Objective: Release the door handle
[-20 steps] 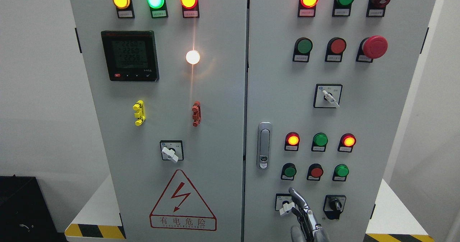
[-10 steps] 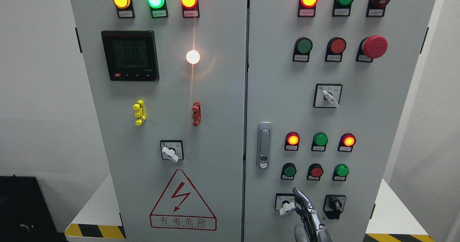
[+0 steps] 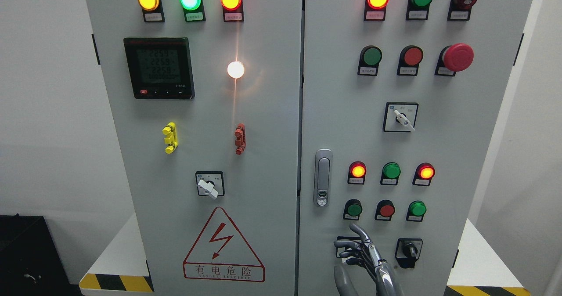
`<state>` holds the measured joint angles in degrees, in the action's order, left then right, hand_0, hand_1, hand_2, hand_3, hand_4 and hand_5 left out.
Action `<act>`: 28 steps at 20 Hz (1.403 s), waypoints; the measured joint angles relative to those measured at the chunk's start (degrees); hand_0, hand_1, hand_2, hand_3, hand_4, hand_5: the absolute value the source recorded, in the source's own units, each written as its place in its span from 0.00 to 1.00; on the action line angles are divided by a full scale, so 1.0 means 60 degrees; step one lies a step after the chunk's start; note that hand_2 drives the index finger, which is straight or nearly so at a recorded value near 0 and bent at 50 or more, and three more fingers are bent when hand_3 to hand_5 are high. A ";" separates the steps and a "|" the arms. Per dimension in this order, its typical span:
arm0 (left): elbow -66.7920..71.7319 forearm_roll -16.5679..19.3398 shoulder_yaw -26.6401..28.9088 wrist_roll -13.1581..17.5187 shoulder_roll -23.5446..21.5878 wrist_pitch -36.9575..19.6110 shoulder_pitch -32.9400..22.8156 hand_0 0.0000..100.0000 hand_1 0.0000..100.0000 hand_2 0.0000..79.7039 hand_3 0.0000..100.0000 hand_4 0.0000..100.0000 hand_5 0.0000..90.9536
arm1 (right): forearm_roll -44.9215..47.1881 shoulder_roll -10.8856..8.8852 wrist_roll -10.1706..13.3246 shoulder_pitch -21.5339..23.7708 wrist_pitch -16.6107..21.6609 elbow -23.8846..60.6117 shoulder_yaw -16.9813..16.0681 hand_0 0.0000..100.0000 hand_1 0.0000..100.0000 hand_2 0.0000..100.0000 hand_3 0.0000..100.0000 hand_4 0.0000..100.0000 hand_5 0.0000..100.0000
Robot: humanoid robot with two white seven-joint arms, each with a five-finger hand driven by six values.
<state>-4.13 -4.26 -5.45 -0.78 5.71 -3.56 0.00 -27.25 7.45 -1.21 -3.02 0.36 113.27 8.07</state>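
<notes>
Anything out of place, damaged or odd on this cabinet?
Nothing damaged. One mismatch: the right hand hangs with spread fingers over the lower white selector switch, well below the door handle, which stands flush and untouched.

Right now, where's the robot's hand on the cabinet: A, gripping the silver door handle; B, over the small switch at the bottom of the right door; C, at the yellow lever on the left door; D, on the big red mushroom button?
B: the right hand is spread over the white rotary switch, well below the door handle.
</notes>
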 measured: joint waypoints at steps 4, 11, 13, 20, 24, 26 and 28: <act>0.0000 -0.0002 0.0000 0.0000 0.0000 0.0000 0.0000 0.12 0.56 0.00 0.00 0.00 0.00 | -0.1945 -0.0006 0.0609 -0.0366 -0.0019 -0.0225 0.0003 0.39 0.32 0.01 1.00 1.00 1.00; 0.0001 -0.0001 0.0000 0.0000 0.0000 0.0000 0.0000 0.12 0.56 0.00 0.00 0.00 0.00 | -0.5011 -0.0014 0.1500 -0.0620 0.0136 -0.0634 0.0162 0.38 0.27 0.02 1.00 1.00 1.00; 0.0001 -0.0001 0.0000 0.0000 0.0000 0.0000 0.0000 0.12 0.56 0.00 0.00 0.00 0.00 | -0.5833 -0.0016 0.1709 -0.0652 0.0198 -0.0748 0.0236 0.38 0.27 0.02 1.00 1.00 1.00; 0.0001 0.0002 0.0000 0.0000 0.0000 0.0000 0.0000 0.12 0.56 0.00 0.00 0.00 0.00 | -0.7994 -0.0038 0.2022 -0.0825 0.1111 -0.1169 0.0434 0.36 0.24 0.02 1.00 1.00 1.00; 0.0001 0.0001 0.0000 0.0000 0.0000 0.0000 0.0000 0.12 0.56 0.00 0.00 0.00 0.00 | -0.8718 -0.0051 0.2038 -0.1129 0.1204 -0.1495 0.0500 0.36 0.23 0.01 1.00 1.00 1.00; 0.0001 0.0000 0.0000 0.0000 0.0000 0.0000 0.0000 0.12 0.56 0.00 0.00 0.00 0.00 | -0.8949 -0.0053 0.2043 -0.1267 0.1205 -0.1644 0.0523 0.36 0.23 0.01 1.00 1.00 1.00; 0.0001 0.0001 0.0000 0.0000 0.0000 0.0000 0.0000 0.12 0.56 0.00 0.00 0.00 0.00 | -0.9161 -0.0054 0.2052 -0.1407 0.1170 -0.1789 0.0545 0.36 0.23 0.00 1.00 1.00 1.00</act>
<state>-4.13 -4.26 -5.45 -0.78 5.72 -3.56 0.00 -82.22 7.13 11.10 -11.46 7.38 102.53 11.34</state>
